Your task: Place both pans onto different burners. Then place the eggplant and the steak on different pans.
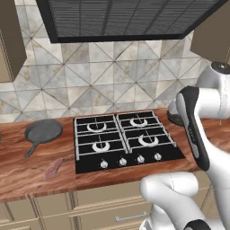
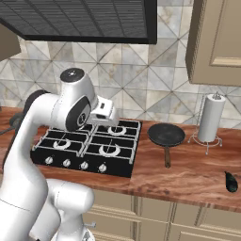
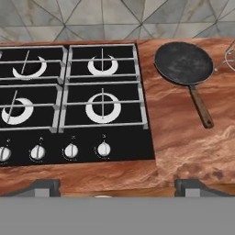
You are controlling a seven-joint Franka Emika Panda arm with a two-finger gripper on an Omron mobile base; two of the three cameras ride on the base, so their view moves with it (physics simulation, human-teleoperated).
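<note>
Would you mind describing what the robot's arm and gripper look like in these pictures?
The arm is made of glossy white, rounded, tube-like segments with dark grey to black bands and caps at the joints; one joint end has a silver-grey disc. A boxy white hand sits at its end. The gripper has two small, dark grey, blocky finger tips. No cables are visible.

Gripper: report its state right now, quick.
Gripper: open, jaws spread wide, holding nothing, above the counter's front edge before the cooktop.
</note>
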